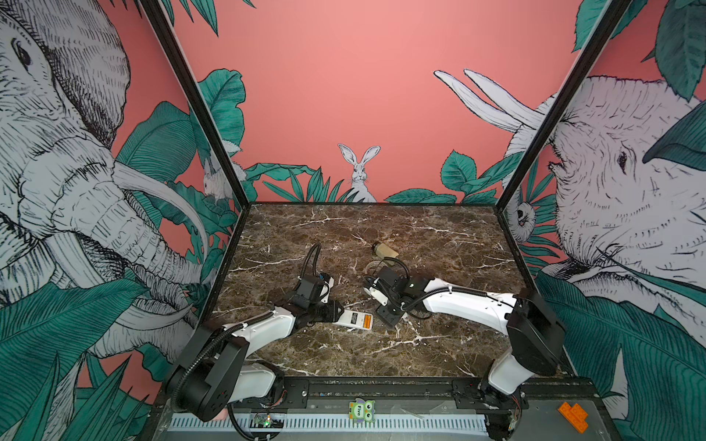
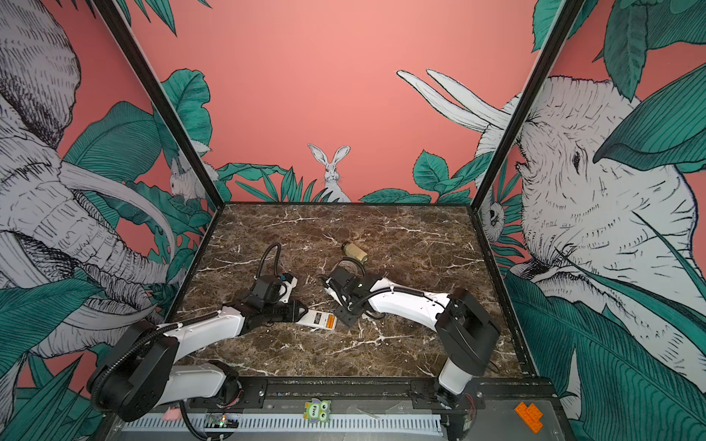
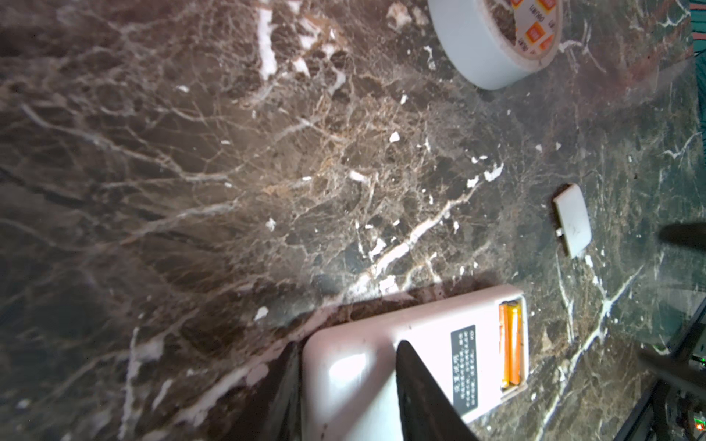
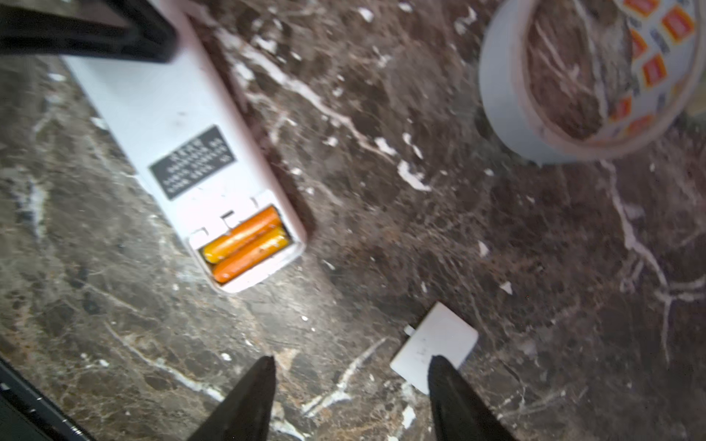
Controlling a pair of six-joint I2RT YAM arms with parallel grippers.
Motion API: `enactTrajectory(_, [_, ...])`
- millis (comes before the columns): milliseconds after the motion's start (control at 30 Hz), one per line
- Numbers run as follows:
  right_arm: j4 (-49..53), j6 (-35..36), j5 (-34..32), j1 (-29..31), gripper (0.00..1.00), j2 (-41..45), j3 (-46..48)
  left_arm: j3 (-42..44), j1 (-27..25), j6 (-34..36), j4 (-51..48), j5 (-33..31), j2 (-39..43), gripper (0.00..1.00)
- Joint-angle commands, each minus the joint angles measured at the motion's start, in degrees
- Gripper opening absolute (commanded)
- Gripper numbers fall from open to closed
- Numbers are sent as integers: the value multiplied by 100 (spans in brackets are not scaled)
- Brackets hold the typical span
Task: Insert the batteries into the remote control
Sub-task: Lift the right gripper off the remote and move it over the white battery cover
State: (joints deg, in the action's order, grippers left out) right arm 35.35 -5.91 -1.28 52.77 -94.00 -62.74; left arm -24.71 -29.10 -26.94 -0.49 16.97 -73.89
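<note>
Closest to the lens is the grey metal front ledge (image 1: 542, 412), so starting there. Behind it the big brown marble-look table (image 1: 401, 225) fills the whole floor of the booth.

The white-and-black left arm (image 1: 263, 328) and right arm (image 1: 466, 305) both reach toward the front middle. The left gripper (image 3: 349, 345) is partly open at the plain end of the flat oblong white plastic remote control (image 4: 183, 126). One black finger sits against the end edge and the other lies across the white back. That remote is at the front middle of the table in both top views, back side up, dark label showing. The right gripper (image 4: 351, 361) hangs near the remote's open end, fingers spread wide, nothing between them.

Going down in size, a pale grey roll of tape (image 4: 508, 95) with orange squares on its core lies hole-up farther back. A small beige bottle (image 1: 384, 250) lies on its side just behind the tape.

The small white rectangular plastic battery cover (image 4: 435, 343) lies flat on the marble, off the remote. One right fingertip overlaps its corner in the wrist view, but I can't tell if it touches.

Smallest of all, two thin orange cylinder batteries (image 4: 244, 244) sit side by side, crosswise, in the remote's open end compartment.
</note>
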Motion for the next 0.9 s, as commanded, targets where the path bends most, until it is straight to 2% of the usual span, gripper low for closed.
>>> enactTrajectory(0, [203, 117, -90, -253, 72, 110, 195, 42, 1, 57, -635, -32, 26, 44])
enactTrajectory(167, [101, 182, -60, -541, 82, 13, 391, -33, 1, 158, -697, 14, 91, 48])
enactTrajectory(333, [33, 188, -39, -642, 87, -138, 421, -96, -4, 288, -833, 104, 337, 52])
enactTrajectory(600, [-11, 183, 107, -698, 88, -495, 323, -43, 5, 382, -1146, -6, 827, 54])
enactTrajectory(867, [-150, -11, 432, -699, 89, -585, 411, -36, -3, 391, -1016, 70, 754, 54])
